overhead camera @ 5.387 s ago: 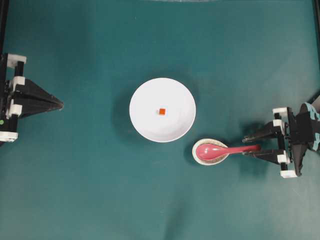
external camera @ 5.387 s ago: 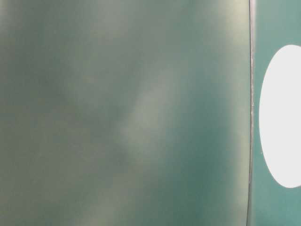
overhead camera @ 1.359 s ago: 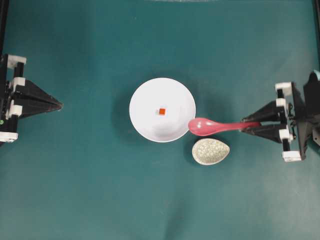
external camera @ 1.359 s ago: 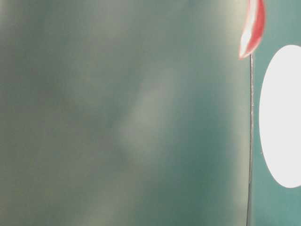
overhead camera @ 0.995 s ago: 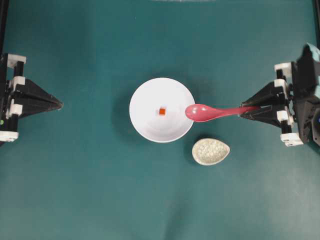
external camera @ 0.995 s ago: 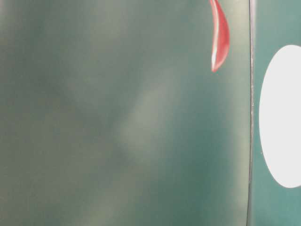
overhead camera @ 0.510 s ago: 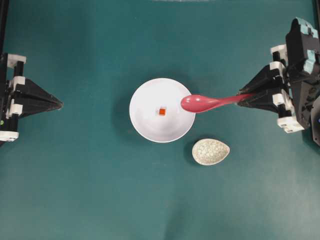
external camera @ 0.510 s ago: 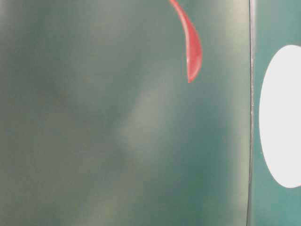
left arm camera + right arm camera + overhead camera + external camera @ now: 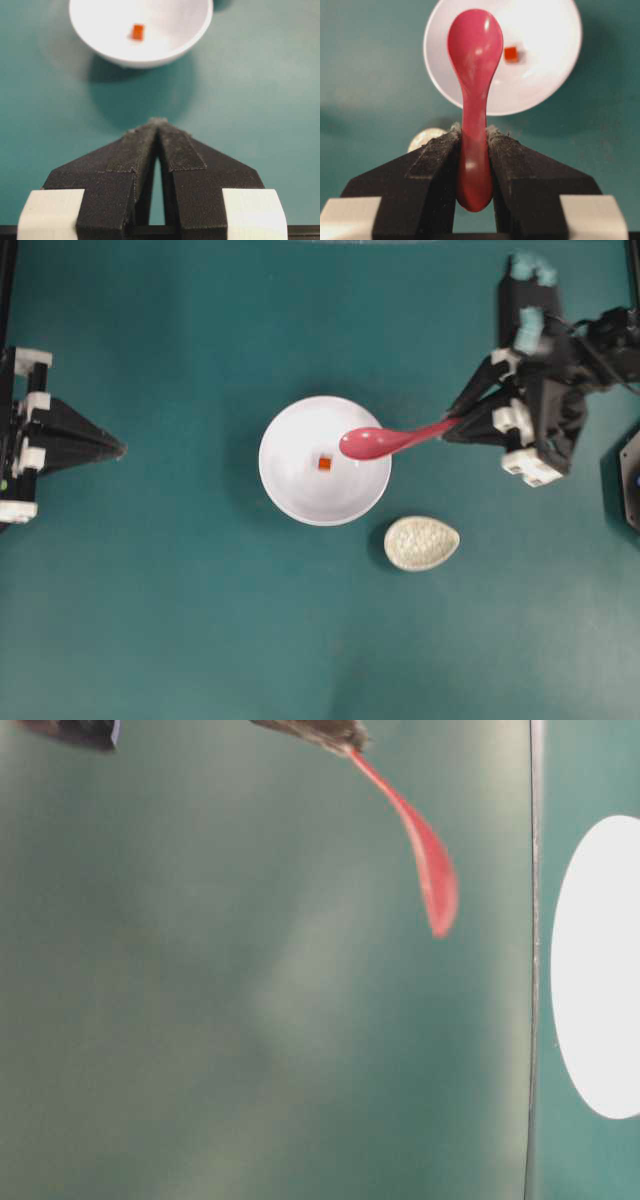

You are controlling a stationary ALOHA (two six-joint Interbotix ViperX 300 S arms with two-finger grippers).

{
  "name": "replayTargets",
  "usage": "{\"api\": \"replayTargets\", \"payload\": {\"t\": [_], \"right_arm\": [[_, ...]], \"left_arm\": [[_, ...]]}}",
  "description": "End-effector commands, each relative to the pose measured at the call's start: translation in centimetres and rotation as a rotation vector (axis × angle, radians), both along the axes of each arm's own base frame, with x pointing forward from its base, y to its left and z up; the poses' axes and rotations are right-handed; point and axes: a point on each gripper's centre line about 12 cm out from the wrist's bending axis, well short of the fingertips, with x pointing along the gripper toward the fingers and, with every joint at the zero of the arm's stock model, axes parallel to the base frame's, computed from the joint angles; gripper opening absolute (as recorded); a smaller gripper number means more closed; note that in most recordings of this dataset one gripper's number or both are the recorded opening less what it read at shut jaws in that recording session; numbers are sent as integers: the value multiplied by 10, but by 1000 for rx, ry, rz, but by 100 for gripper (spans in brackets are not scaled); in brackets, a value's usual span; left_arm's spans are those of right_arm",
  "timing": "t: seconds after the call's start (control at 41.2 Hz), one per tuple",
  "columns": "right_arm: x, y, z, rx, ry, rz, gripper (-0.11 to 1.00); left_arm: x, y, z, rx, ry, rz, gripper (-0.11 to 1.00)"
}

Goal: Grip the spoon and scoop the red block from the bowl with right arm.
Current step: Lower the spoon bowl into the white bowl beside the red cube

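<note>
Now the right hand (image 9: 458,427) holds the spoon (image 9: 385,441) over the bowl (image 9: 290,490).

Readable text, labels, brands, numbers, signs: none in any view. The bowl (image 9: 325,460), the spoon (image 9: 385,441), the speckled spoon rest (image 9: 421,543), the block (image 9: 324,464) and the green table (image 9: 200,620) carry no lettering or marks, and neither do the black and white parts of the two arms.
</note>
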Motion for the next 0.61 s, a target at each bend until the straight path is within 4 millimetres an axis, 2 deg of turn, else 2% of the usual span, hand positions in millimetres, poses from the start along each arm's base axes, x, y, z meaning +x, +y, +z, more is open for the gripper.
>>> {"api": "replayTargets", "payload": {"t": [0.0, 0.267, 0.582], "right_arm": [[13, -1, 12, 7, 5, 17, 24], [45, -10, 4, -10, 126, 70, 24], [61, -23, -6, -79, 296, 89, 24]], "left_arm": [[4, 1, 10, 0, -25, 6, 0], [4, 2, 10, 5, -29, 8, 0], [4, 2, 10, 8, -29, 7, 0]]}}
